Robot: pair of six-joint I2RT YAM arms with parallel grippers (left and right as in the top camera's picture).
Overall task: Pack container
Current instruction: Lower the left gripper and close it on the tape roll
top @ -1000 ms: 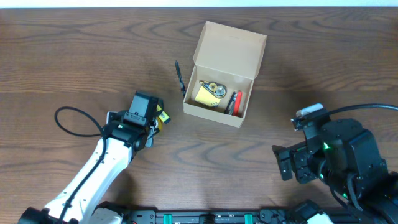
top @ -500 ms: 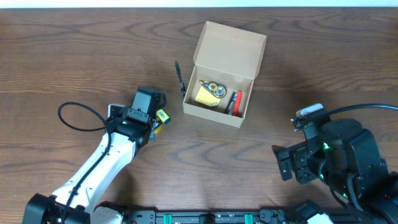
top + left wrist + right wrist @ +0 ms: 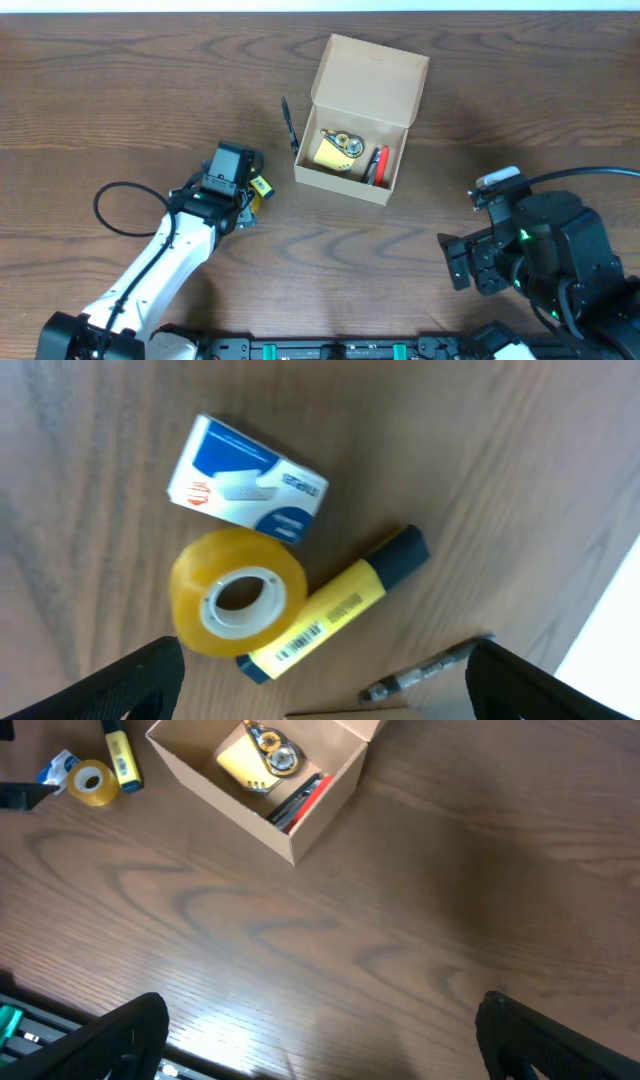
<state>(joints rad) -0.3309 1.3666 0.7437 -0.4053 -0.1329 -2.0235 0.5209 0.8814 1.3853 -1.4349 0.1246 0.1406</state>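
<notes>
The tan cardboard container (image 3: 360,120) stands open at the table's middle back, lid flap tilted away. Inside lie a yellow pad (image 3: 328,153), a round metal item (image 3: 347,143) and red and black pens (image 3: 378,165). My left gripper (image 3: 248,195) is open and empty, hovering over a tape roll (image 3: 238,592), a yellow highlighter (image 3: 335,606) and a small blue-white box (image 3: 247,482) left of the container. A black pen (image 3: 289,123) lies by the container's left wall. My right gripper (image 3: 320,1040) is open and empty, well to the right and in front of the container (image 3: 262,770).
The right arm's bulk (image 3: 540,250) fills the front right corner. A black cable loop (image 3: 125,205) lies beside the left arm. Bare wooden tabletop (image 3: 420,900) stretches between the container and the right gripper.
My left arm has shifted slightly over the loose stationery and its cable loop has moved. The right arm and the container's contents have not moved.
</notes>
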